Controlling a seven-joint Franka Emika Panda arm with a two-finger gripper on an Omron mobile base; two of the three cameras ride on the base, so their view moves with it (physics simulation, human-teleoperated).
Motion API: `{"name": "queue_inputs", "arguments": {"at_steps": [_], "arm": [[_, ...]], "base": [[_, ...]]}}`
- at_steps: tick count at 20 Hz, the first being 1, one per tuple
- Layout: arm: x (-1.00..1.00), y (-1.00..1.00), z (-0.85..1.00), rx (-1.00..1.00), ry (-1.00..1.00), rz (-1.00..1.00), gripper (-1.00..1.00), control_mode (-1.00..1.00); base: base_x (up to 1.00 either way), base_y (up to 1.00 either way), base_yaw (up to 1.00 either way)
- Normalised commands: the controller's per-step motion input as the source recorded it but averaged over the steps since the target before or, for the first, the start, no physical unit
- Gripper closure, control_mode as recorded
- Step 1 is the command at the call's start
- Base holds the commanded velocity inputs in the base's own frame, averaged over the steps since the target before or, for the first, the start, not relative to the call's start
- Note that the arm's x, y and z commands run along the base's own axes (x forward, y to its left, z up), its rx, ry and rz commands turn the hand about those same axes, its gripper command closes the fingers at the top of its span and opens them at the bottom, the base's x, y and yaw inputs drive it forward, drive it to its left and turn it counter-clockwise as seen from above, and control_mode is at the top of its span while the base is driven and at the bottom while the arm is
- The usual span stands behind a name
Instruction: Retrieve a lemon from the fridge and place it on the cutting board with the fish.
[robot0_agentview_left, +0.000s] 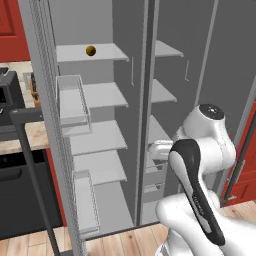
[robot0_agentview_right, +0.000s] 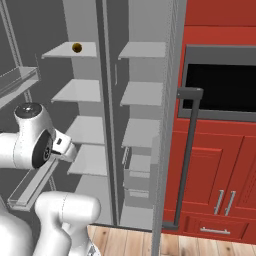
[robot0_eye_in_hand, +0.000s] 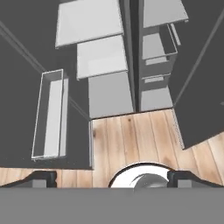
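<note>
The fridge (robot0_agentview_left: 100, 95) stands in front of me with both doors swung open, its pale grey shelves (robot0_agentview_right: 85, 90) bare. The lemon (robot0_agentview_left: 90, 50), small and ochre, sits alone on the top shelf of the left compartment (robot0_agentview_right: 76, 47). My gripper (robot0_eye_in_hand: 111, 179) is open with nothing between its widely spread fingertips (robot0_eye_in_hand: 43, 178). It points down at the fridge's lower shelves (robot0_eye_in_hand: 100, 57) and the wooden floor, well below the lemon. The cutting board and the fish are out of view.
The left fridge door carries clear bins (robot0_agentview_left: 72, 102) and a dark bar handle (robot0_agentview_left: 35, 175). The right door's handle (robot0_agentview_right: 187, 150) stands before red cabinets (robot0_agentview_right: 210, 165) and a black oven (robot0_agentview_right: 220, 87). A wood counter (robot0_agentview_left: 30, 135) lies at the left.
</note>
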Motion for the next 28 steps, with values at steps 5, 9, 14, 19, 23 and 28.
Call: {"name": "queue_inputs", "arguments": {"at_steps": [5,9,14,19,23,28], "arm": [[-0.43,-0.13,0.78,-0.02,-0.19,0.17,-1.0,-1.0],[-0.03,0.0,0.76,-0.2,0.0,-0.04,-1.0,-1.0],[0.04,0.0,0.23,-0.23,0.11,-0.16,-1.0,-1.0],[0.02,-0.14,-0.18,-0.04,0.03,-0.04,-1.0,-1.0],[0.0,-0.06,-0.19,0.04,0.0,0.0,-1.0,-1.0],[0.0,0.0,-0.25,0.01,-0.03,0.0,-1.0,-1.0]], "base": [[0.0,0.0,0.0],[0.0,0.0,0.0],[0.0,0.0,0.0],[0.0,0.0,0.0],[0.0,0.0,0.0],[0.0,0.0,0.0]]}}
